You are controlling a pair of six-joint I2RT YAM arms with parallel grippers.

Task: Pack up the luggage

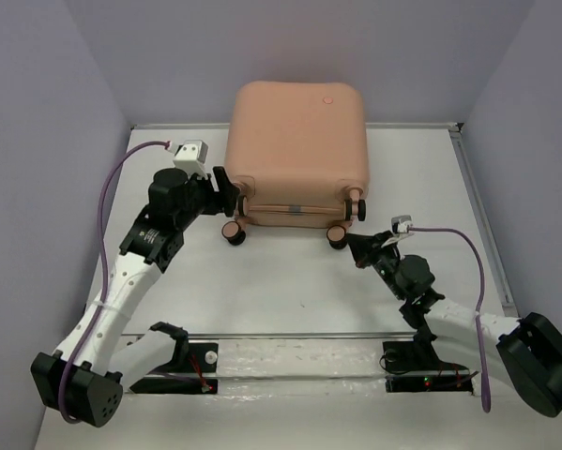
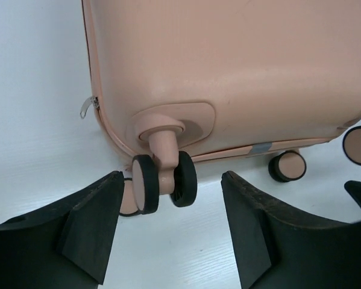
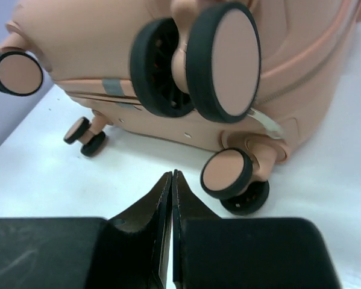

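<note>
The luggage (image 1: pixel 297 150) is a peach-pink hard-shell suitcase lying closed and flat at the back middle of the table, wheels toward me, a round button mark on its shell. My left gripper (image 1: pixel 226 192) is open beside its near left corner; in the left wrist view (image 2: pixel 171 208) a twin black-and-pink wheel (image 2: pixel 165 180) sits just beyond the open fingers, with the shell (image 2: pixel 228 66) above. My right gripper (image 1: pixel 356 246) is shut and empty, just in front of the near right wheels; in the right wrist view (image 3: pixel 173 180) its tips point at the suitcase's underside (image 3: pixel 96 54), a wheel (image 3: pixel 227 174) to the right.
A zipper pull (image 2: pixel 87 107) hangs from the suitcase's left seam. A metal rail (image 1: pixel 299 336) runs across the near table by the arm bases. Purple walls close in the back and sides. Bare white tabletop (image 1: pixel 290 286) lies between the suitcase and the rail.
</note>
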